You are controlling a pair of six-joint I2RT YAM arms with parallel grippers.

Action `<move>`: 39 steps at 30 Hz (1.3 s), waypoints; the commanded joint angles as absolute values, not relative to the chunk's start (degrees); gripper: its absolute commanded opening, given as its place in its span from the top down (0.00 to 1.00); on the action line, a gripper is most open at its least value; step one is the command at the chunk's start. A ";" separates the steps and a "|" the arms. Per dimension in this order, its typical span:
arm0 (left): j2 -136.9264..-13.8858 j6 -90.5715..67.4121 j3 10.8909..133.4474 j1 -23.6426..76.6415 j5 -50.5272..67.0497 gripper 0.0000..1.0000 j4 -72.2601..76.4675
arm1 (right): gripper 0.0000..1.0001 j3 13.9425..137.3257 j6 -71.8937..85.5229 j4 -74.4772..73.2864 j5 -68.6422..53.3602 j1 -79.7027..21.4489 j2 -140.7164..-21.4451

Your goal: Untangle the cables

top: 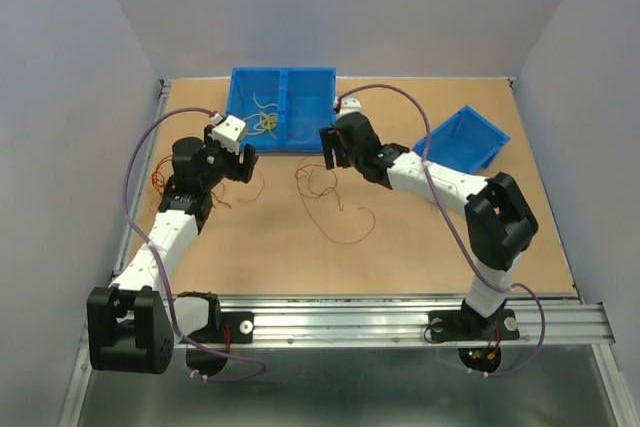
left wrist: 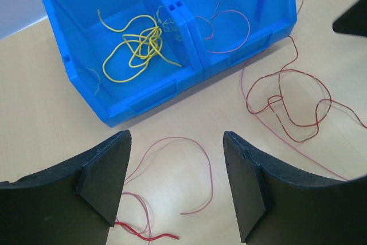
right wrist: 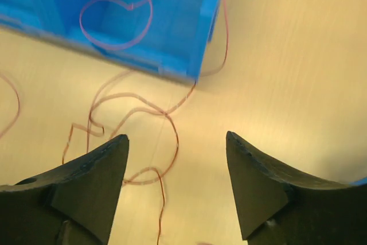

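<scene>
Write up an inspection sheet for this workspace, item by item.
Surface: tan table, flat.
Job's things: yellow cable bunched in one compartment of the double blue bin; pink cable in the other; red cable looped on the table.
Clutter: second blue bin, right side.
Grippers: left gripper and right gripper open, fingers empty.
Cables: lavender arm cable arcs above the table.
Surroundings: grey walls.
</scene>
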State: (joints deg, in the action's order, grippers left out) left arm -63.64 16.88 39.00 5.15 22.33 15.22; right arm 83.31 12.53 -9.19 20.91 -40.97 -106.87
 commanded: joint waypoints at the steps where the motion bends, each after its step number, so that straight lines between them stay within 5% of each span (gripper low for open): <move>1: -62.84 18.37 39.20 5.45 26.28 0.24 16.70 | 0.20 70.77 13.62 -1.85 14.50 -42.97 -99.50; 6: -63.81 18.81 39.64 5.62 27.33 0.24 15.91 | 0.13 64.16 13.27 2.98 11.08 -46.05 -99.74; 17: -63.46 19.34 39.29 5.71 27.07 0.24 15.73 | 0.16 71.18 10.02 8.44 11.33 -51.06 -111.88; 30: -63.11 19.77 39.11 5.71 27.24 0.24 15.47 | 0.66 72.08 9.23 11.07 16.71 -51.06 -114.79; 33: -63.54 20.47 39.20 5.80 28.64 0.24 14.86 | 0.91 69.79 9.23 13.00 15.38 -51.06 -111.99; 39: -65.30 22.06 39.73 8.00 29.53 0.24 13.09 | 0.99 65.58 9.49 15.90 14.33 -51.06 -107.41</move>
